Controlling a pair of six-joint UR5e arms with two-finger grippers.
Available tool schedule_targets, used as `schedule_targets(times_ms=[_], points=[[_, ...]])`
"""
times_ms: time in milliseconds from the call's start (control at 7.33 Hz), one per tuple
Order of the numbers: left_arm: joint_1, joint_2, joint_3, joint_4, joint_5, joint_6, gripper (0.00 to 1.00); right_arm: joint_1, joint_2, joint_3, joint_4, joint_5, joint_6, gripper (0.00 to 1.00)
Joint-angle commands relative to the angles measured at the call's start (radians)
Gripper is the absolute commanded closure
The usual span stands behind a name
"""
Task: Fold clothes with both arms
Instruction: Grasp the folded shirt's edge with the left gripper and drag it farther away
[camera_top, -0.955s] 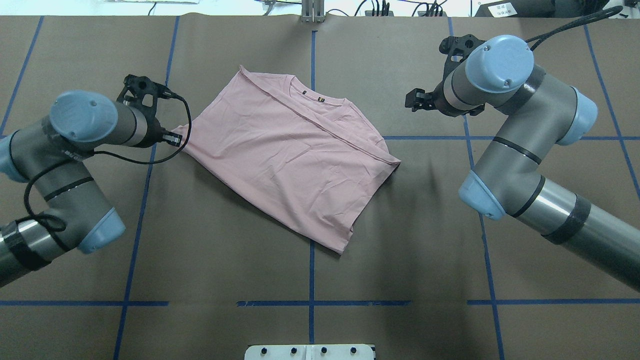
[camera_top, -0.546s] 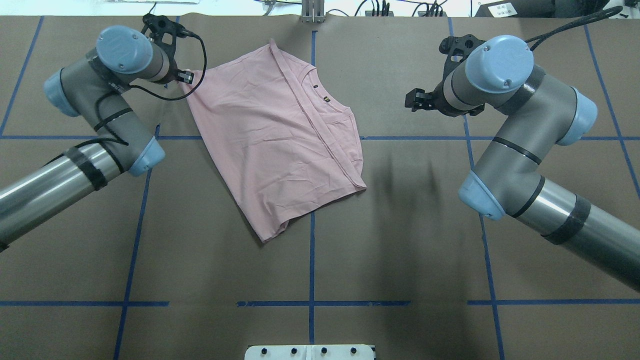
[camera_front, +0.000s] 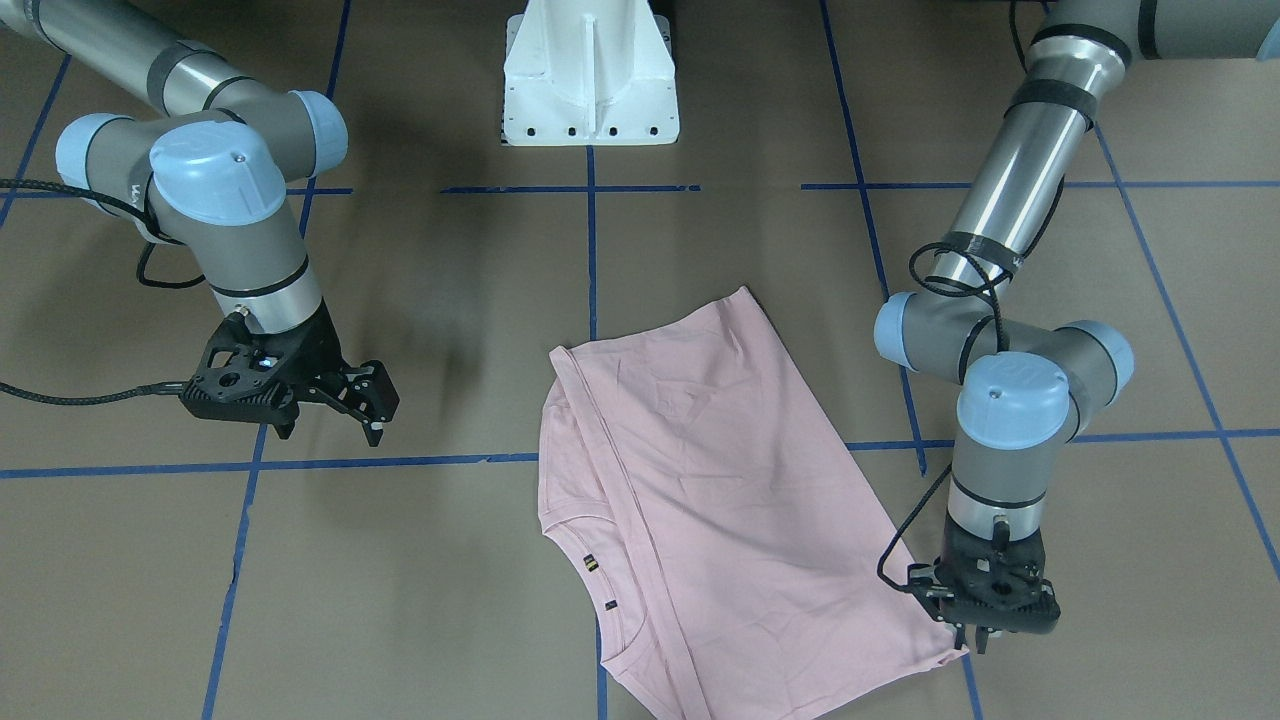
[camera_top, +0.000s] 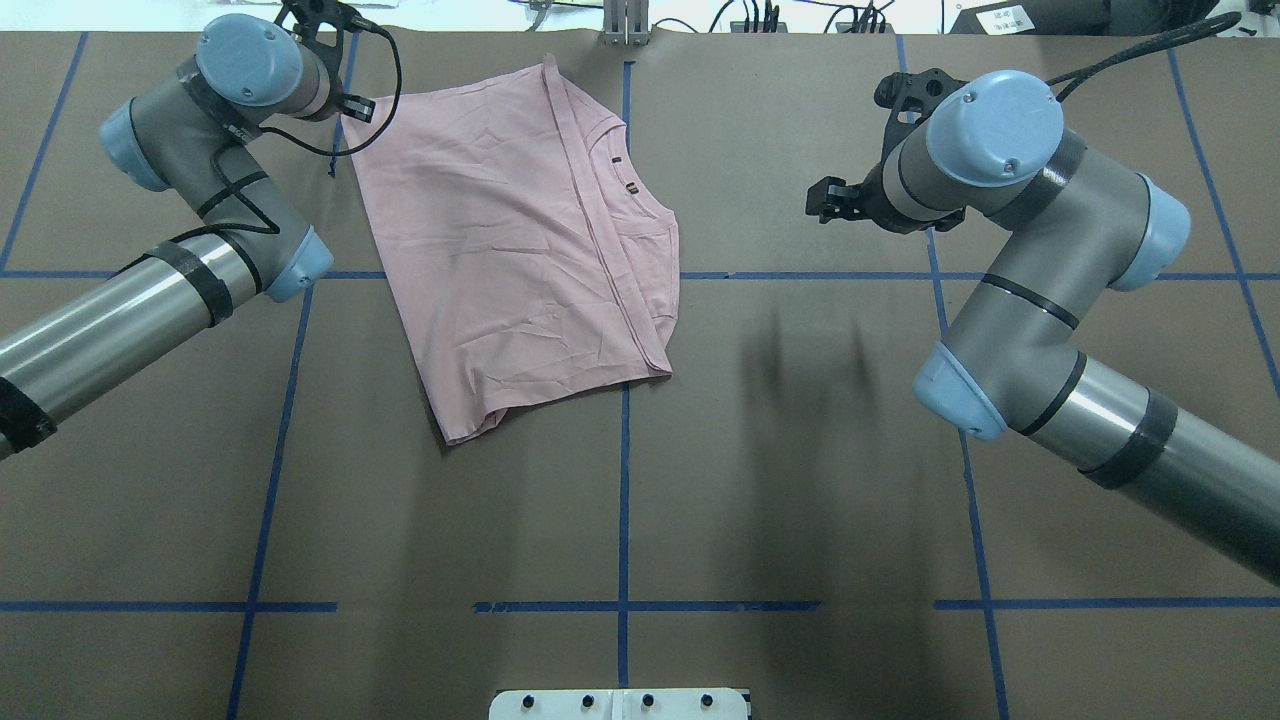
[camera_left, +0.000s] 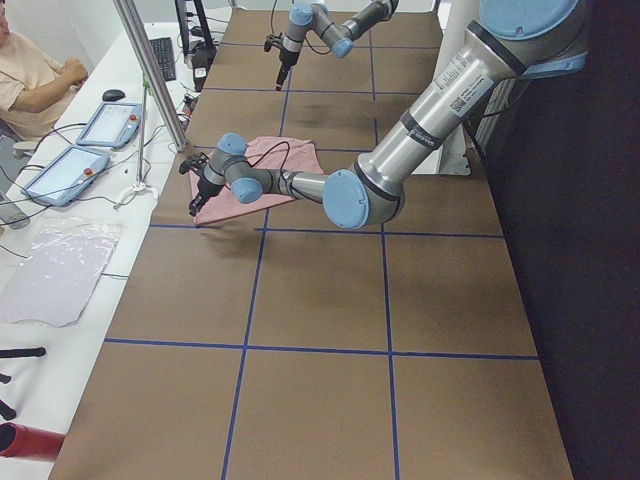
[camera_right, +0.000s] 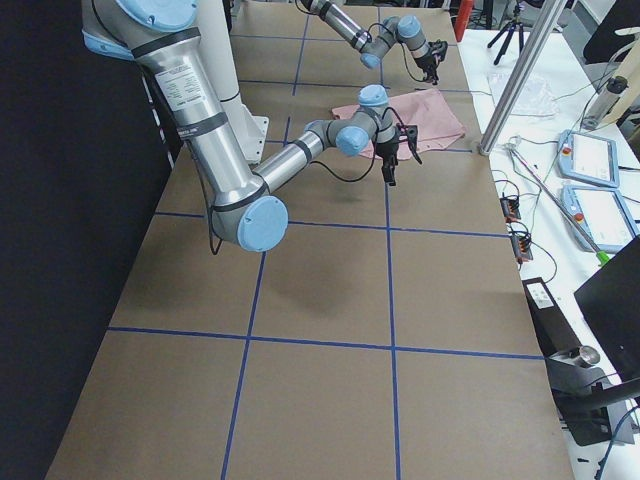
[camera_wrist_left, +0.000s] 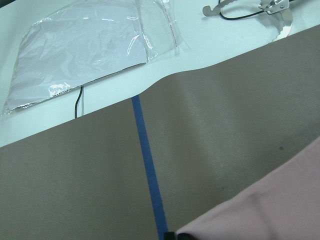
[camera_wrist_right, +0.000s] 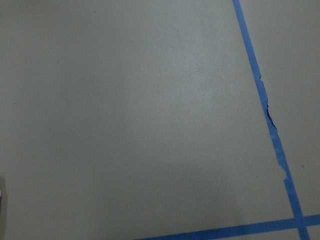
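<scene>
The pale pink T-shirt (camera_top: 500, 230) lies folded on the brown table near the far edge, left of centre. A diagonal fold line runs past its collar (camera_top: 640, 200), and the small dark print there is visible. My left gripper (camera_top: 352, 110) is opening at the shirt's far-left corner, low over the table. The front-facing view shows the same left gripper (camera_front: 978, 645) releasing the corner of the T-shirt (camera_front: 720, 500). The left wrist view holds only a pink edge of the T-shirt (camera_wrist_left: 270, 205). My right gripper (camera_top: 820, 200) hangs open and empty to the right of the shirt, well apart from it.
The table's far edge runs just behind the shirt, with a metal post (camera_top: 625, 22) and cables beyond. A plastic sheet (camera_wrist_left: 85, 50) lies on the white bench past that edge. The white pedestal base (camera_front: 590, 75) stands at the near side. A seated person (camera_left: 40, 75) is beside the table.
My left gripper has dragged the shirt's corner toward the far-left of the table. The shirt swung round and slid left with it. The right arm has stayed still.
</scene>
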Motion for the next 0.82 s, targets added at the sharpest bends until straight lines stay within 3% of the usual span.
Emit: schedule_targets(times_ms=[0, 273, 682], points=[[-0.019, 0.077, -0.136, -0.006, -0.107, 0.026, 0.00, -0.058, 0.126, -0.095, -0.001, -0.007, 0.202, 0.15], [-0.019, 0.092, -0.165, -0.005, -0.107, 0.023, 0.00, -0.122, 0.276, -0.266, -0.005, -0.068, 0.298, 0.17], [-0.019, 0.093, -0.174, -0.006, -0.107, 0.015, 0.00, -0.174, 0.321, -0.297, -0.089, -0.067, 0.285, 0.19]])
